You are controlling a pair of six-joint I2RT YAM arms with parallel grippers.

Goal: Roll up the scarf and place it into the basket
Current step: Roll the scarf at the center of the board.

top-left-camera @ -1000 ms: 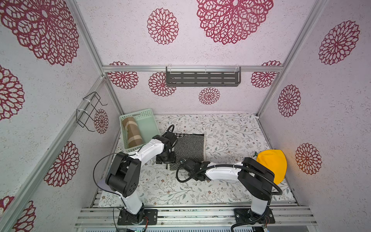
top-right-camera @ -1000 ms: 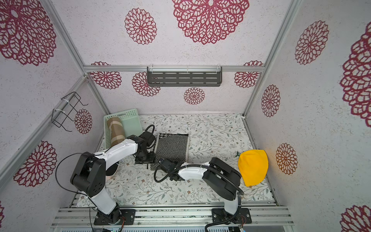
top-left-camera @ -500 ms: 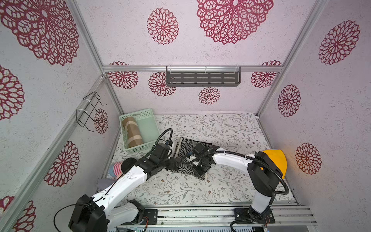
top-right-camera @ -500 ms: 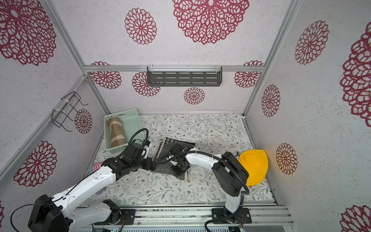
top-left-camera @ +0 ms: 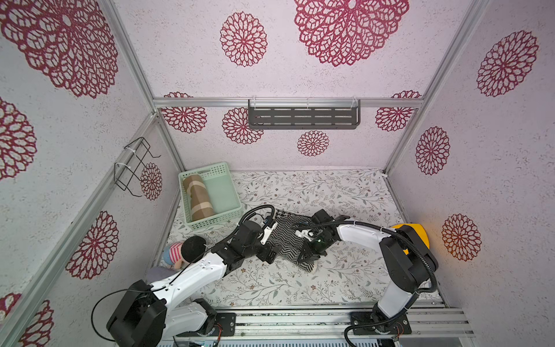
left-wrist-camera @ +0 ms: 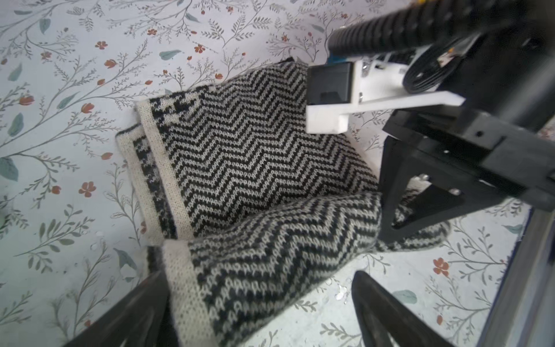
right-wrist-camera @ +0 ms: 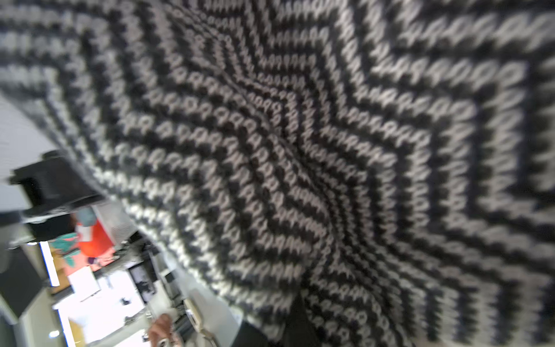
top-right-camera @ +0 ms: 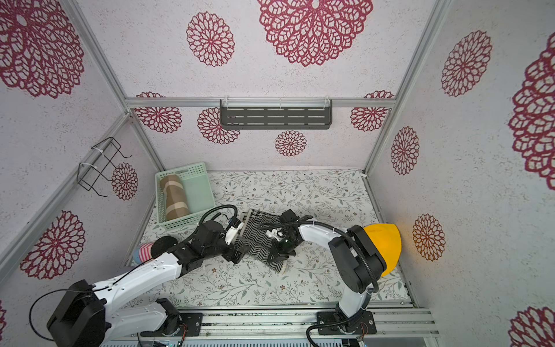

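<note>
Going left to right: the basket sits in the far left corner of the table with a brown roll lying in it, same as a second ago, so nothing new there

Next over is the left end effector, and that's the big change. A second ago that arm was tucked back with its tip at the scarf's left edge. Now it's stretched out low over the table and its fingers stand wide apart, one either side of the scarf's near end, gripping nothing

The scarf was lying flat a second ago. Now its near end is lifted and bunched up in a fat fold, so I'd say the roll doesn't have its first turn yet. It's still on the table, a bit right of the basket and not touching it

The right end effector has come in from the front edge and is clamped together on the right side of that fold. Its own wrist view is just blurry herringbone, so I'm going by the top views and the left wrist view

My read: the left has let go to regrip for the first turn while the right holds the fold a little off the table. Still early, the scarf is unrolled and none of it is in the basket yet
</note>
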